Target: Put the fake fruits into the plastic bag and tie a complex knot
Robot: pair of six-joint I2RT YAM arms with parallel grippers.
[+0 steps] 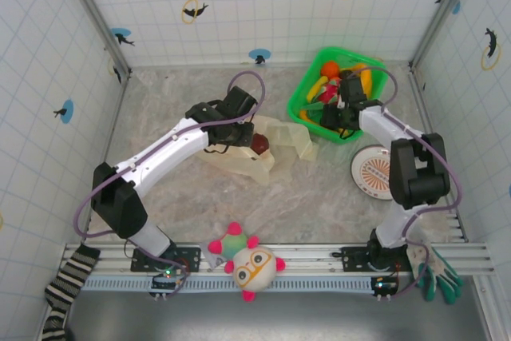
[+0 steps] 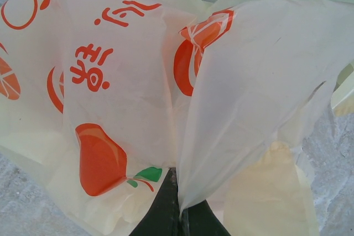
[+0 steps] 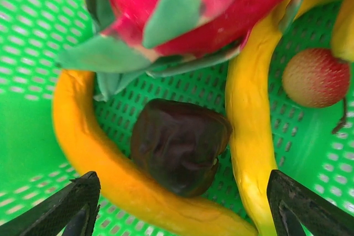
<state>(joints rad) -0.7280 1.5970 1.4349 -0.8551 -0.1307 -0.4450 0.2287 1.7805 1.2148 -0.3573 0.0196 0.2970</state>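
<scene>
The cream plastic bag [image 1: 275, 148] with orange fruit prints lies at the table's middle. My left gripper [image 1: 238, 129] is shut on a fold of it [image 2: 221, 109], and its jaws [image 2: 178, 192] pinch the film between them. A dark red fruit [image 1: 259, 143] sits at the bag's mouth. My right gripper [image 1: 342, 111] reaches down into the green basket, open. Its jaws [image 3: 182, 183] stand wide on either side of a dark maroon fruit [image 3: 180, 153] without touching it. Two yellow bananas [image 3: 110, 175] flank that fruit, a pink dragon fruit [image 3: 193, 9] lies above it, and a pink lychee [image 3: 315, 77] is at the right.
The green basket [image 1: 305, 95] stands at the back right near the tiled wall corner. A white disc with orange marks [image 1: 369, 173] lies by the right arm. A pink-spiked plush toy [image 1: 247, 263] sits on the front rail, a striped sock [image 1: 68, 277] at the front left.
</scene>
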